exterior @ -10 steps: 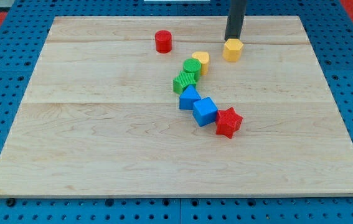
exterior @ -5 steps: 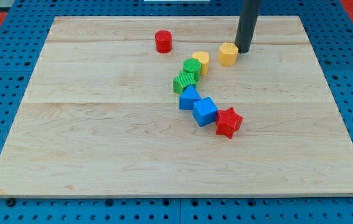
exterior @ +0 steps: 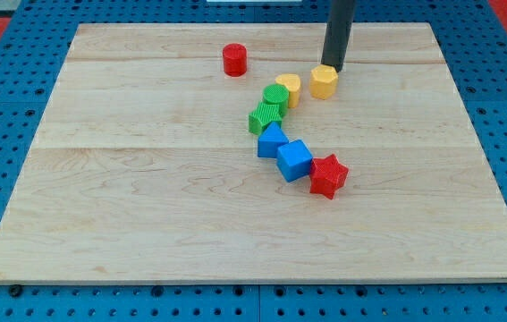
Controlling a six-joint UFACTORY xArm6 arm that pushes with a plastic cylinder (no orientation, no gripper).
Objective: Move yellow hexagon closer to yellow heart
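Yellow hexagon: upper middle of the frame, slightly right of centre, on the wooden board. Just beside the yellow heart on its right, a thin gap between, not touching as far as can be told. My tip at the hexagon's upper right edge, pressed against it or nearly so; dark rod rising straight up out of the frame's top. No jaws, nothing held, only the bare rod end.

Below and left of the heart: green cylinder, touching the heart, then a green ribbed block of unclear shape against it. Further down toward the centre: blue triangle, blue cube and red star, in a diagonal chain running to the lower right, each close against the next. Red cylinder alone at upper centre-left, well apart from the others.

Board pale, planked, with visible grain, filling most of the frame. Blue pegboard around it on all sides; red patches at both top corners.
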